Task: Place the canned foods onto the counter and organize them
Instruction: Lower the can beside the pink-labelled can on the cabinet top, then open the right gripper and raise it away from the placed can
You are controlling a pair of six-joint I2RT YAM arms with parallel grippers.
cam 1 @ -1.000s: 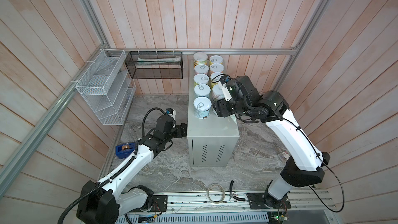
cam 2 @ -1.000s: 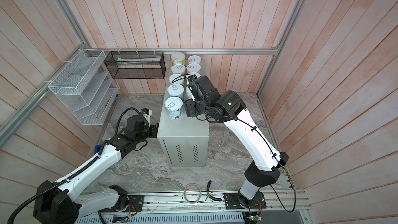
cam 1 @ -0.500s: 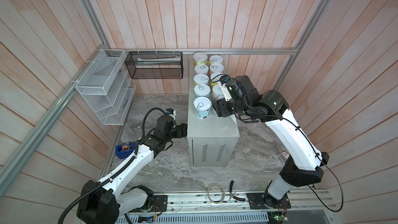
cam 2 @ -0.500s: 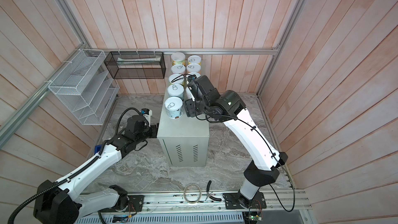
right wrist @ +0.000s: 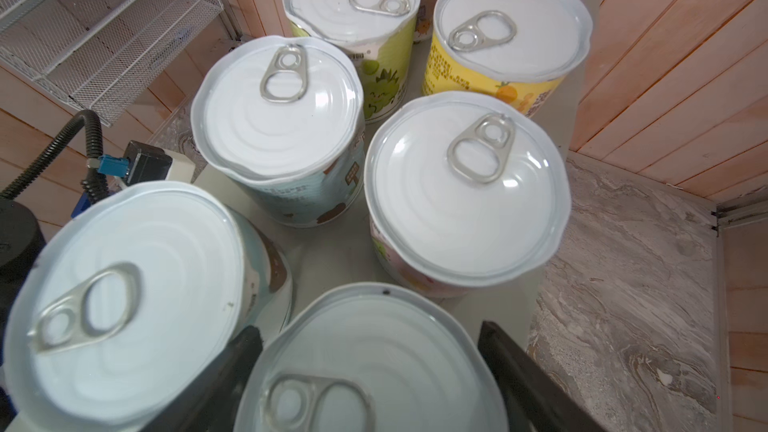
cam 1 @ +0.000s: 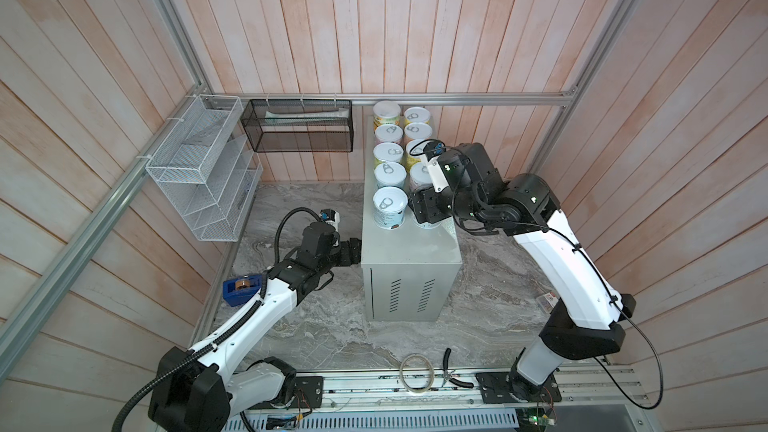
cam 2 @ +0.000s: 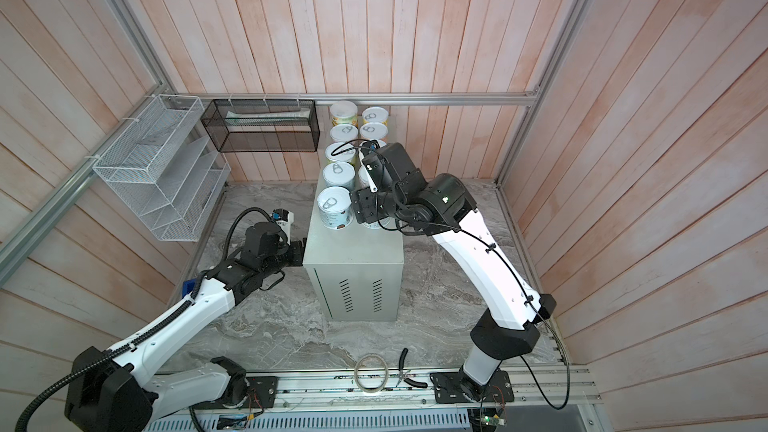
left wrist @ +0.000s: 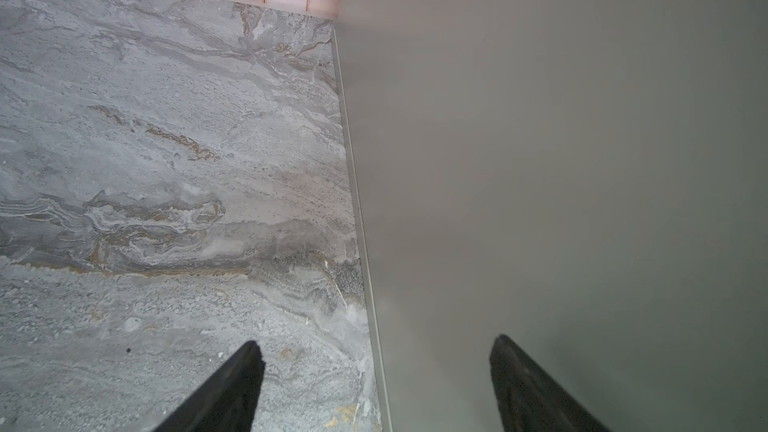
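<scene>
Straddles front can with right hand, clamped or slack cannot tell; left hand apart, empty. Could tip nine-o'clock neighbour can if dragged sideways.

I was running a mock-up robot test cell, not a real kitchen. Plank walls sat in aluminium framing. A mounting rail ran along the bottom edge, with pliers and a tape roll loose beside it.
</scene>
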